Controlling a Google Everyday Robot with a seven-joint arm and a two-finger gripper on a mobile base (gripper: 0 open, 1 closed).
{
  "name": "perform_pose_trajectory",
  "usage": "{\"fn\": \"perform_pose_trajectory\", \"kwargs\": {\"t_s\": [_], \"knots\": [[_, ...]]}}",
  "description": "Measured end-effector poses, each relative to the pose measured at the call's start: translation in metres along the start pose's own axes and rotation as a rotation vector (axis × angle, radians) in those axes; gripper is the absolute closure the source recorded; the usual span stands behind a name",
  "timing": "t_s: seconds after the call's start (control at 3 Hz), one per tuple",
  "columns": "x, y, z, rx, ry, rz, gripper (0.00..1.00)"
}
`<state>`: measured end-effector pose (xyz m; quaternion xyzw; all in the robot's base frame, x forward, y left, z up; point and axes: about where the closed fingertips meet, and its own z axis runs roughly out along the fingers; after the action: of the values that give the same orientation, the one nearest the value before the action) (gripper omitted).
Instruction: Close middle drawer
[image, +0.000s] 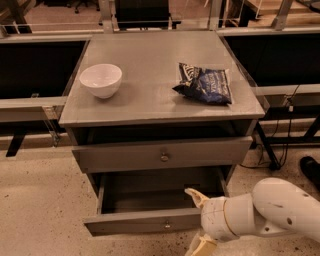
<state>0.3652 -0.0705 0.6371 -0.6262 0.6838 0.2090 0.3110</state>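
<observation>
The middle drawer (135, 223) is a wide grey drawer pulled well out below the cabinet top, its dark box open and empty. Its slim front panel has a tiny pale knob (167, 226) at centre. My gripper (198, 220) is at the right part of that front panel, just right of the knob. It is open, with one pale finger (194, 195) above the panel's top edge, over the drawer box, and the other finger (201, 247) below the panel. The white arm reaches in from the lower right.
Above, a taller-fronted grey drawer (120, 157) with a brass knob (164, 156) stands slightly out. On the cabinet top (150, 100) sit a white bowl (101, 79) and a dark blue chip bag (205, 83). Dark benches flank both sides, with cables on the floor at right.
</observation>
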Motion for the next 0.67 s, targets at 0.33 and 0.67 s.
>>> {"fn": "perform_pose_trajectory", "kwargs": {"t_s": [0.33,0.67], "knots": [[0.009,-0.004,0.002,-0.004,-0.004,0.016,0.0],[0.035,-0.005,0.028,-0.021,0.013,-0.063,0.0]]}}
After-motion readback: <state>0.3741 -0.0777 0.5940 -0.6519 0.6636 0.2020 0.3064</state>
